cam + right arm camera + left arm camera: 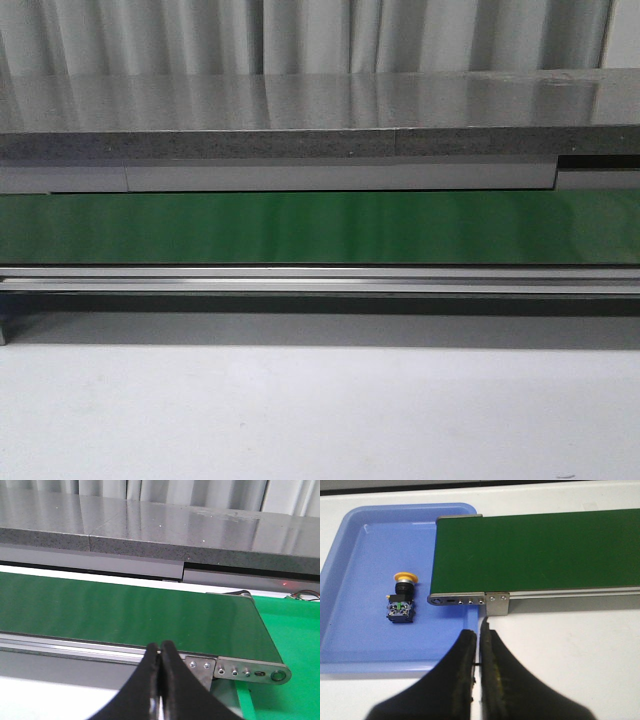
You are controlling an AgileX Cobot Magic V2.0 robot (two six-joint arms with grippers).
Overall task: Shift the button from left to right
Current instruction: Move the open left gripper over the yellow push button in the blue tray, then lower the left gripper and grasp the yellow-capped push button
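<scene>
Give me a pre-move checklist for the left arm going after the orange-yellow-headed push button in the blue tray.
1. Orange-yellow-headed push button with black body in sight, lying on its side in the blue plastic tray: ok.
2. Left gripper empty: ok.
3. Left gripper open enough to grasp: not ok, shut.
4. Green conveyor belt free of objects: ok.
5. Right gripper empty: ok, shut on nothing.
6. Belt running: cannot tell.
</scene>
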